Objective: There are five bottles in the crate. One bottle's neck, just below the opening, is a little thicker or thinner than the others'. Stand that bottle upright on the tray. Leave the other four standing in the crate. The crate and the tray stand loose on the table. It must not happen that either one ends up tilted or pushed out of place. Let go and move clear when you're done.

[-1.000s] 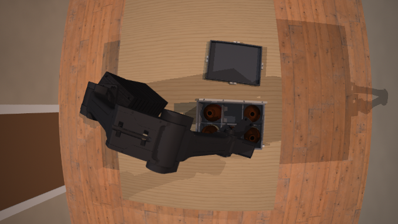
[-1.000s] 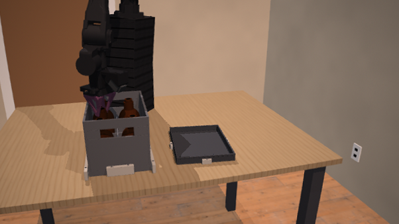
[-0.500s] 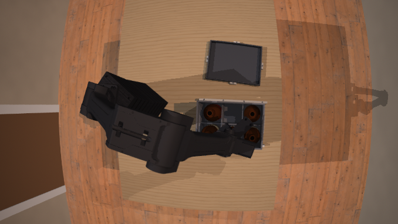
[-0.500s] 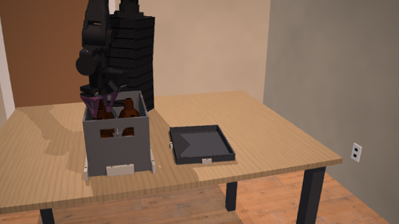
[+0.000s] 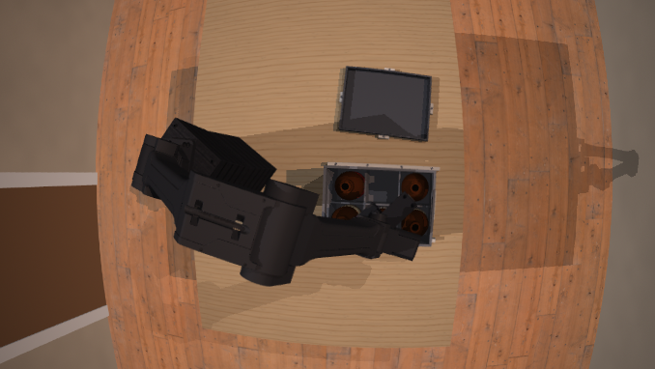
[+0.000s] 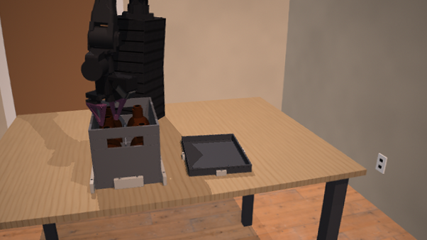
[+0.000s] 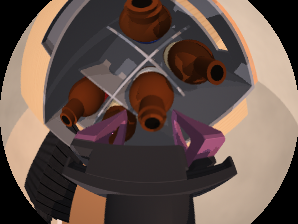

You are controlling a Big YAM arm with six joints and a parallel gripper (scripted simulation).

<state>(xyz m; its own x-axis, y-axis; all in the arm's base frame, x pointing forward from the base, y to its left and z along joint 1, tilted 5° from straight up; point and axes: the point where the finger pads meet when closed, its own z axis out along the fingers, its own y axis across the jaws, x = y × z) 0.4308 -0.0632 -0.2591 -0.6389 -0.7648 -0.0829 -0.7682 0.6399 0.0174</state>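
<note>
The grey crate (image 5: 433, 208) (image 6: 122, 166) holds five brown bottles. In the wrist view one bottle (image 7: 151, 92) stands in the middle of a row, with one bottle (image 7: 190, 62) to its right and one (image 7: 120, 131) partly behind the left finger. The other row has a bottle (image 7: 87, 97) at the left and one (image 7: 145, 25) at the top, with an empty compartment between. My gripper (image 7: 149, 119) (image 6: 109, 120) is open, its fingers on either side of the middle bottle's neck, apart from it. Which neck differs, I cannot tell. The dark tray (image 5: 386, 97) (image 6: 220, 153) is empty.
Thin dividers (image 7: 148, 58) split the crate, and its walls rise around the bottles. In the top view the arm (image 5: 280, 232) reaches over the crate from the left and covers part of it. The tray stands beside the crate, with a gap of table (image 5: 377, 152) between them.
</note>
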